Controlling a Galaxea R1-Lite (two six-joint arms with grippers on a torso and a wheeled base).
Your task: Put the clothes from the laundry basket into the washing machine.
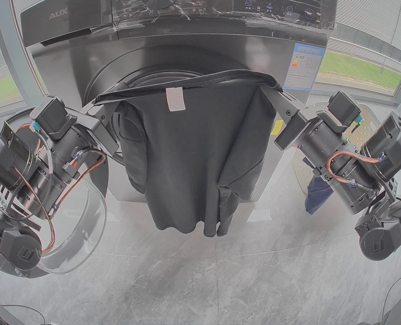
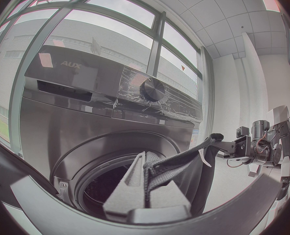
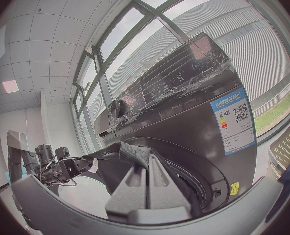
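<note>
dark grey shirt (image 1: 196,159), left tool (image 1: 102,104) and right tool (image 1: 269,90) each pinching a top corner

grey marbled floor tiles (image 1: 218,271); tall windows (image 2: 118,26) behind, grass strip (image 1: 363,68) outside; pale ceiling panel (image 3: 10,86), probably light.

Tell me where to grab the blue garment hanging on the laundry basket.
Pinch the blue garment where it drapes over the laundry basket rim, coming from above. That part seems to hang free outside the wall, so it is probably the easiest to reach.

Shirt (image 1: 191,159) hangs before washing machine (image 1: 74,64); basket (image 3: 283,144) at right.
</note>
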